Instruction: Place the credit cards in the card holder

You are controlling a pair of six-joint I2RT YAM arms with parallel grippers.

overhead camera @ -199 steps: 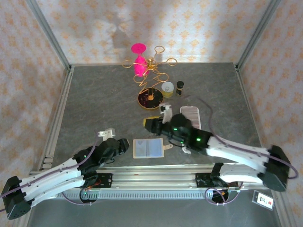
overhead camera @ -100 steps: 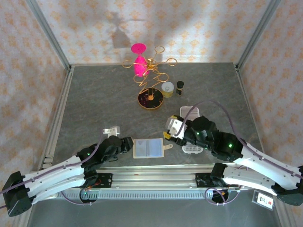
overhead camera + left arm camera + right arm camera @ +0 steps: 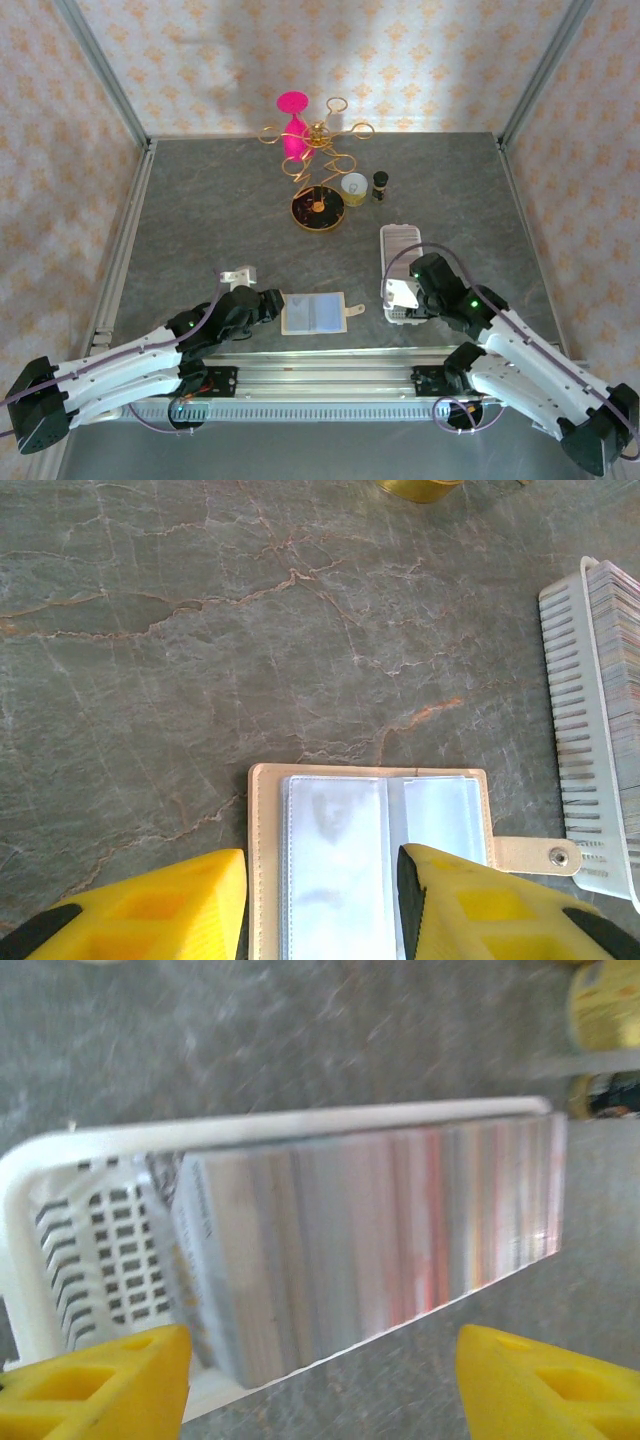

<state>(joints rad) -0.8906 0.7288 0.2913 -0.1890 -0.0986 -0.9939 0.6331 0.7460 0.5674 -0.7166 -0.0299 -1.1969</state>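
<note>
We see a grey veined tabletop point(image 3: 200, 630), floral walls point(image 3: 450, 60); the smooth cream card holder point(image 3: 370, 820) lies open; left gripper point(image 3: 320, 890) and right gripper point(image 3: 322, 1365) spread.

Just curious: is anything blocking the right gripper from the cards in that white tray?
Nothing visible does. The right gripper hangs open directly over the cards standing in the white tray.

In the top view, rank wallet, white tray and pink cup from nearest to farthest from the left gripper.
1. Wallet, just right of the left gripper.
2. White tray, farther right.
3. Pink cup, at the back.
</note>
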